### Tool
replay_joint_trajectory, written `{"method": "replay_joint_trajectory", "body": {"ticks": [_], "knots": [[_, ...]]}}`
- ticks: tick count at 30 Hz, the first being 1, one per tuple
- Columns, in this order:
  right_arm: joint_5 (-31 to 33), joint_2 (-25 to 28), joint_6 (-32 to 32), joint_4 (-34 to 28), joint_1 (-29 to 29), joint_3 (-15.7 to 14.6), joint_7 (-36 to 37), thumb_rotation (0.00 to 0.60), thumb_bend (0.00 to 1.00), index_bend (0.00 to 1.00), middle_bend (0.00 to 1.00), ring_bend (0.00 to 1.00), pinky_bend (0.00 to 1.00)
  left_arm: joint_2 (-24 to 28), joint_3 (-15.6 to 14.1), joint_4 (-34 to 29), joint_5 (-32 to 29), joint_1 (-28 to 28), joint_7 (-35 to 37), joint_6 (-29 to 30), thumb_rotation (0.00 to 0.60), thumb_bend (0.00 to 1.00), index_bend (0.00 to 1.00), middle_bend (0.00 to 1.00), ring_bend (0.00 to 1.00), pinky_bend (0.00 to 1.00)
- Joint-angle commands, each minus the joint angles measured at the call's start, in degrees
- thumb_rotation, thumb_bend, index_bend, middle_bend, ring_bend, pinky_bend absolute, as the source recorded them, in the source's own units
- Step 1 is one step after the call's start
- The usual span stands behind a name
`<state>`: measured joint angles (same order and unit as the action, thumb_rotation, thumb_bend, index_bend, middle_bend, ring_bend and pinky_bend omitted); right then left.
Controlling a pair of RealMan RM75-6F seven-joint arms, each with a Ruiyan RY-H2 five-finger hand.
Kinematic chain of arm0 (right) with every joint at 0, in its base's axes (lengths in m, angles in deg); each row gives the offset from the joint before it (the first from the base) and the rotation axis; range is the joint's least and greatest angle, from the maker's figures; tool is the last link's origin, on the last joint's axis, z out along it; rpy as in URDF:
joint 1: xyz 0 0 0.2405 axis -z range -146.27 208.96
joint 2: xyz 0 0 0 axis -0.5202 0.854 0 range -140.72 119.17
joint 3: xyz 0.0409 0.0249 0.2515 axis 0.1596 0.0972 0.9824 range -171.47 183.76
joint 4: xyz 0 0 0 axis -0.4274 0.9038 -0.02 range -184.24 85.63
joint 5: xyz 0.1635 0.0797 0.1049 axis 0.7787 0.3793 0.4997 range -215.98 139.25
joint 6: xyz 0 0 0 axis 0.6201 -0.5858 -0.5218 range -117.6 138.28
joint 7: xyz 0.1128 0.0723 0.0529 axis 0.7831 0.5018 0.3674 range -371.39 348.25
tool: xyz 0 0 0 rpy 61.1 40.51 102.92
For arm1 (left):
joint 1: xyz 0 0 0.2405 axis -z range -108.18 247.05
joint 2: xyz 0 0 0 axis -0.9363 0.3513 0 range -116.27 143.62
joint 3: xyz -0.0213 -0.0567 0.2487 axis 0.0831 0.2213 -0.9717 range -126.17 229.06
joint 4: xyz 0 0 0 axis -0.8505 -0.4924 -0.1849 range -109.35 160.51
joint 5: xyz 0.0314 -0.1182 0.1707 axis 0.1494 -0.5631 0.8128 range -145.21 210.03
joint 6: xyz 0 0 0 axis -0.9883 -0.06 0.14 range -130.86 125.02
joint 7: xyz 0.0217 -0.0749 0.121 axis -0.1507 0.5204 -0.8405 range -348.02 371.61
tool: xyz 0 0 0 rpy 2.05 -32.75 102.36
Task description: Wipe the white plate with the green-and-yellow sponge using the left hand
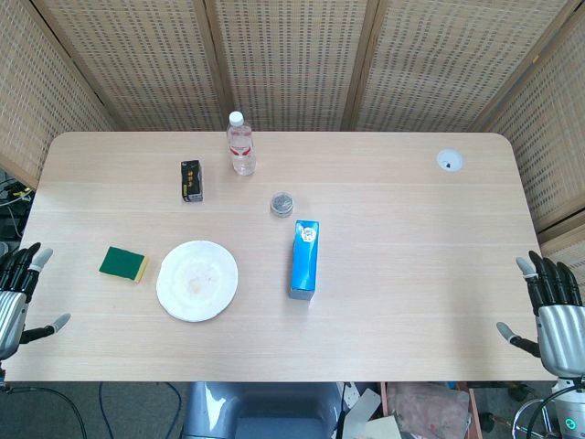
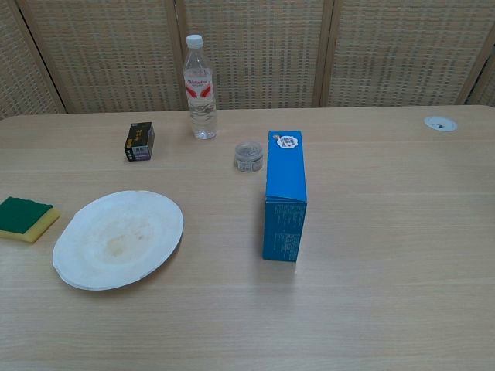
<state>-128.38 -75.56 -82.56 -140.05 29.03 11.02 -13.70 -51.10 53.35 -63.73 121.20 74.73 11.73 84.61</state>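
The wooden table (image 1: 393, 274) carried every item, and both arms stood off its near corners, so the work had evidently not begun. The blue carton (image 1: 304, 259) lay on its side near the centre, well apart from the task items and unlikely to obstruct a wiping stroke. The white plate (image 1: 196, 280) lay flat toward the left front, its centre marked with a faint brownish stain, which was presumably the reason for wiping. The clear water bottle (image 1: 240, 144) stood upright at the far side, capped. The left hand (image 1: 16, 293) hung beyond the table's left edge, fingers spread and holding nothing; the right hand (image 1: 551, 311) did likewise at the right edge, idle as the task required. The green-and-yellow sponge (image 1: 123, 263) lay green face up just beside the plate's left rim, not touching it, between plate and left hand, placed conveniently for that hand's reach. A small black box (image 1: 191, 180) stood left of the bottle. A small round tin (image 1: 281, 203) sat just beyond the carton.
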Motion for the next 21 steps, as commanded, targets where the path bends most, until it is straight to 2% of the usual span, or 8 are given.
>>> {"method": "replay_joint_trajectory", "body": {"ticks": [1,8,10,14,18,21], "knots": [[0.33,0.16,0.24,0.01,0.04,0.08,0.09,0.600,0.00,0.00,0.00,0.00,0.00,-0.01,0.08,-0.21,-0.12,0.05,-0.30,-0.10,0.600,0.00,0.00,0.00,0.00,0.00],[1.05,0.32,1.08,-0.09,-0.04,0.09,-0.66,0.600,0.00,0.00,0.00,0.00,0.00,-1.00,0.41,1.11,-0.60,0.94,-0.71,-1.55,0.600,0.00,0.00,0.00,0.00,0.00],[1.40,0.40,1.42,-0.28,-0.07,0.10,-0.92,0.600,0.00,0.00,0.00,0.00,0.00,-1.95,0.89,3.04,-1.55,2.63,0.54,-4.60,0.600,0.00,0.00,0.00,0.00,0.00],[2.33,0.77,2.32,-1.20,-0.19,0.19,-2.01,0.600,0.00,0.00,0.00,0.00,0.00,-4.74,1.12,10.54,-1.08,7.66,3.38,-12.26,0.600,0.00,0.00,0.00,0.00,0.00],[3.47,0.74,2.89,-1.67,-0.34,0.60,-3.26,0.600,0.00,0.00,0.00,0.00,0.00,-8.93,-0.38,21.61,3.76,13.47,7.38,-18.15,0.600,0.00,0.00,0.00,0.00,0.00],[4.82,0.85,3.91,-2.13,-0.42,0.68,-4.71,0.600,0.00,0.00,0.00,0.00,0.00,-12.51,-2.06,29.58,7.56,16.79,12.21,-20.11,0.600,0.00,0.00,0.00,0.00,0.00]]}}
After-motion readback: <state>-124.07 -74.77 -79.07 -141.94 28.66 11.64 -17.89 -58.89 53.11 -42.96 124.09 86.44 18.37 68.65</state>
